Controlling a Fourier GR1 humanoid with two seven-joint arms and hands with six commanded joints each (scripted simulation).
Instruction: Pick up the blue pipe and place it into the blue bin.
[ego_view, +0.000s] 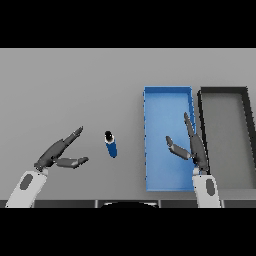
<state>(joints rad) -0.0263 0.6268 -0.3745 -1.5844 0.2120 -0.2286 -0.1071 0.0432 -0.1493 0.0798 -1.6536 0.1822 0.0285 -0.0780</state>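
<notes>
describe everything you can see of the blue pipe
The blue pipe is a short, smooth cylinder with a dark opening at its top end. It rests on the grey table, standing upright with the dark end on top. It sits left of the blue bin, outside it, between the left hand and right hand. Neither hand touches it; only the table does.

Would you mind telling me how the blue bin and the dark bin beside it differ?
The blue bin is bright blue, the dark bin black-rimmed with a grey floor. The blue bin is nearer the blue pipe; the dark bin is farther right, cut off by the picture's edge. The right hand shows over the blue bin's right wall, not over the dark bin's floor. Both are rectangular, open-topped, and hold nothing.
</notes>
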